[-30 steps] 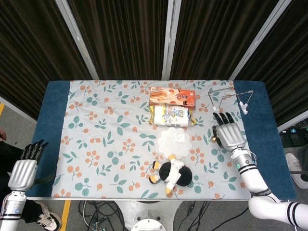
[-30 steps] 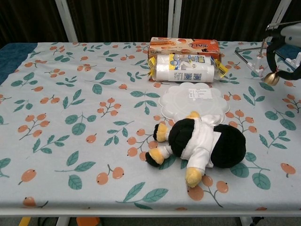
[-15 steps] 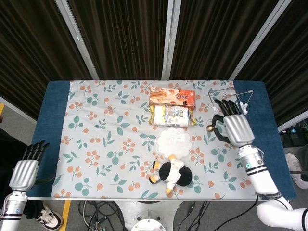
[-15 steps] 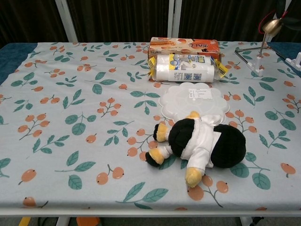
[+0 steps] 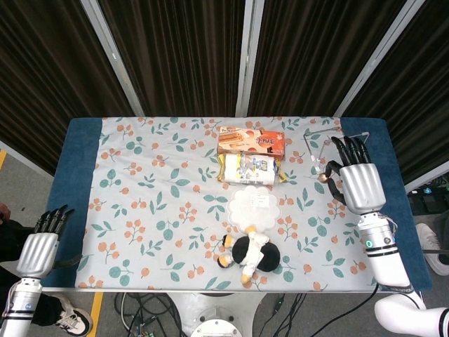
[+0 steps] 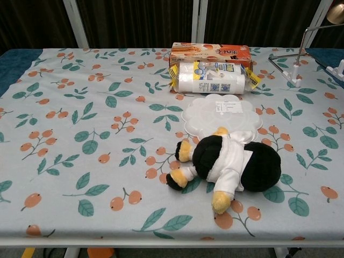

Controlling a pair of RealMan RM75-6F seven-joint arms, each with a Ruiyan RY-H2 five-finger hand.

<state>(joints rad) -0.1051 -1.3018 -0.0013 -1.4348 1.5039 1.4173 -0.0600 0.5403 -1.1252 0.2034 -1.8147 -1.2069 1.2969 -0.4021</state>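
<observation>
Blue cloth covers the tabletop (image 5: 78, 175), and over most of it lies a pale sheet printed with orange berries and green leaves (image 5: 161, 189). Dark pleated curtains with pale metal posts close off the room behind; grey floor and loose cables show in front.

The right hand (image 5: 359, 184) hangs over the right edge of the printed sheet, back of the hand up. Its dark fingers (image 5: 349, 149) point toward the curtains and lie close together. A small brass-coloured bell (image 5: 323, 177) sits at the thumb side of the hand, pinched there. Just beyond the fingertips stands a thin wire frame (image 5: 330, 137) on the sheet, with a small white piece (image 6: 296, 69) at its foot in the chest view.

Well to the thumb side of those fingers lie an orange box (image 5: 250, 142), a wrapped white roll (image 5: 248, 169) touching it, a white scalloped lid (image 5: 255, 207), and a black plush toy in a white coat (image 5: 247, 253).

The left hand (image 5: 38, 246) hangs off the tabletop's left edge, fingers (image 5: 50, 219) straight and a little apart, holding nothing.
</observation>
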